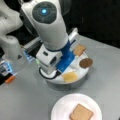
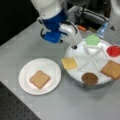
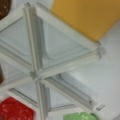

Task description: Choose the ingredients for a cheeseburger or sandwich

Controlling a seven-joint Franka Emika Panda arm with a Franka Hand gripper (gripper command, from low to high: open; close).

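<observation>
A tan bread square (image 2: pixel 39 79) lies alone on the white round plate (image 2: pixel 25 70), which is the sandwich as it stands; a front view shows the bread (image 1: pixel 81 113) on the plate (image 1: pixel 60 105). The divided white tray (image 2: pixel 77 81) holds the cheese (image 2: pixel 69 63), patty (image 2: pixel 89 78), a second bread (image 2: pixel 111 69), tomato (image 2: pixel 113 51) and lettuce (image 2: pixel 92 40). My gripper (image 2: pixel 74 46) hangs over an empty compartment at the tray's edge, between cheese and lettuce. The wrist view looks down on the dividers, with cheese (image 3: pixel 85 15), tomato (image 3: pixel 15 111) and lettuce (image 3: pixel 78 116) at its edges. No fingers show there.
An orange object (image 1: pixel 10 79) and blue-lit equipment (image 1: pixel 7 66) stand at a front view's left, by the arm's base. A black perforated mat (image 2: pixel 12 107) borders the grey table at a front view's bottom left. The arm's body hides part of the tray (image 1: pixel 57 80).
</observation>
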